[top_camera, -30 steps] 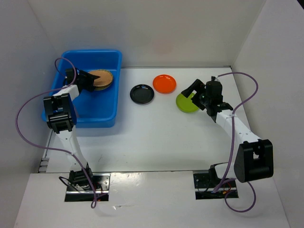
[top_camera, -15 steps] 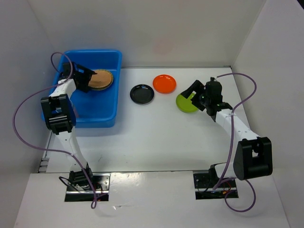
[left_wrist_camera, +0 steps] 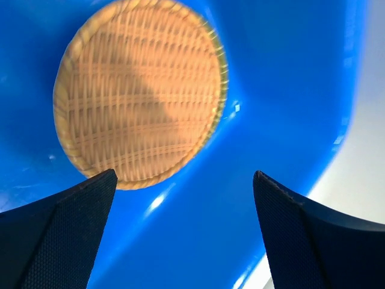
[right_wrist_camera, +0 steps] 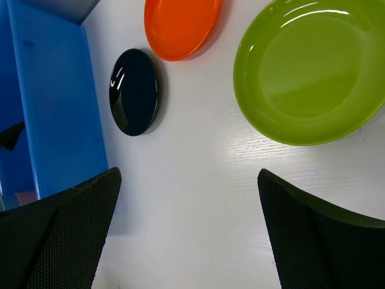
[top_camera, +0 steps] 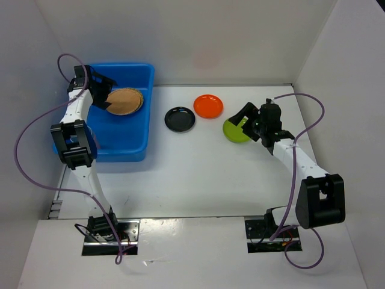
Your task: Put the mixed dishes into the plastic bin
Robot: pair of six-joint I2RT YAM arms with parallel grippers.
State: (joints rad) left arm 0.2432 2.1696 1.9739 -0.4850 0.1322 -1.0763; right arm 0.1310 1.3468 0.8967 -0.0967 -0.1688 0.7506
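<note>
The blue plastic bin (top_camera: 135,141) stands at the far left. Tan woven plates (top_camera: 124,101) lie stacked inside it, and the top one shows in the upper left of the left wrist view (left_wrist_camera: 139,90). My left gripper (top_camera: 110,93) is open and empty above the bin floor (left_wrist_camera: 198,241), just left of the woven plates. On the table lie a black plate (top_camera: 180,119), an orange plate (top_camera: 208,106) and a lime green plate (top_camera: 233,131). My right gripper (top_camera: 243,123) is open and empty over the green plate's right side. No cup shows clearly.
White walls close in the table at the back, left and right. The bin's right wall (right_wrist_camera: 57,108) shows in the right wrist view, beside the black plate (right_wrist_camera: 133,91) and orange plate (right_wrist_camera: 180,27). Purple cables loop beside both arms.
My left gripper has drawn back from the woven plates toward the bin's far left corner, and the plates stay lying in the bin. The right arm has barely moved.
</note>
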